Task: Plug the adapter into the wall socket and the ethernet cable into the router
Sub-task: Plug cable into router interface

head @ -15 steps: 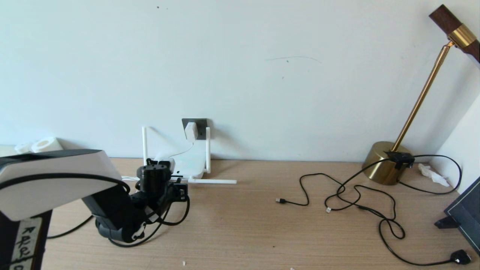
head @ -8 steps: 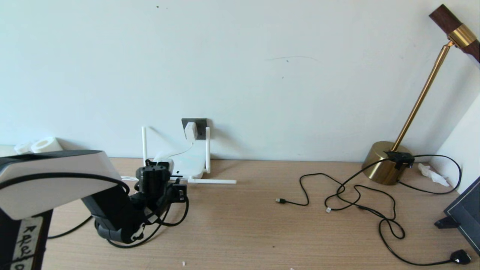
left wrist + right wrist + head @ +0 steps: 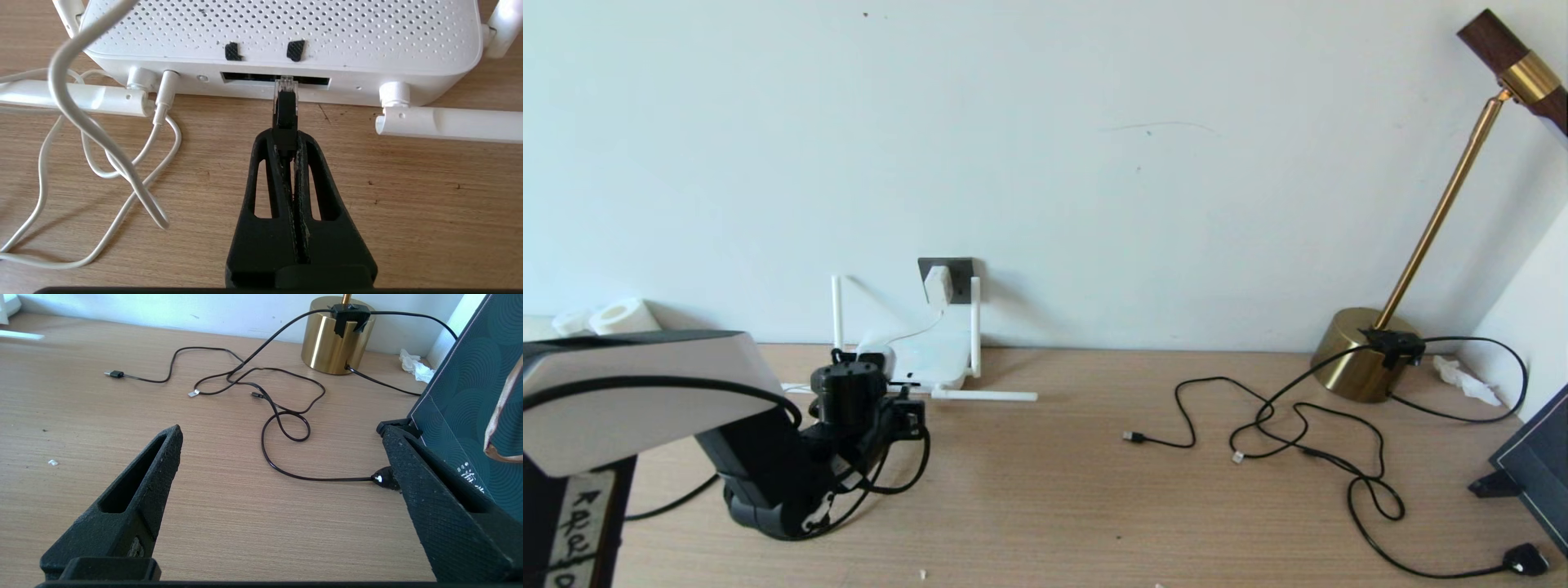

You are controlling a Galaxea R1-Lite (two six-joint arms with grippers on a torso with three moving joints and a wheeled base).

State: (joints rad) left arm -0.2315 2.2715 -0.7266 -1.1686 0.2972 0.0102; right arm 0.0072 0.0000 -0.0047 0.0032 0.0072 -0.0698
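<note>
The white router (image 3: 282, 28) lies flat on the desk by the wall, also in the head view as the router (image 3: 935, 359). My left gripper (image 3: 286, 139) is shut on the black boot of the ethernet cable (image 3: 286, 116). The cable's clear plug tip (image 3: 286, 85) sits at the mouth of the dark port slot (image 3: 245, 77); how far in it is I cannot tell. The white adapter (image 3: 937, 284) sits in the dark wall socket (image 3: 956, 268), and its white cord (image 3: 161, 102) runs into the router. My right gripper (image 3: 282, 430) hangs open over bare desk, holding nothing.
Router antennas (image 3: 445, 124) lie flat on the desk either side of the ports. Loose white cord (image 3: 102, 163) loops beside my left gripper. Thin black cords (image 3: 1298, 425), a brass lamp base (image 3: 1360, 355) and a dark box (image 3: 1535, 465) occupy the right side.
My left wrist has shifted slightly left and toward the camera in the head view, baring more of the router. The left gripper is still shut.
</note>
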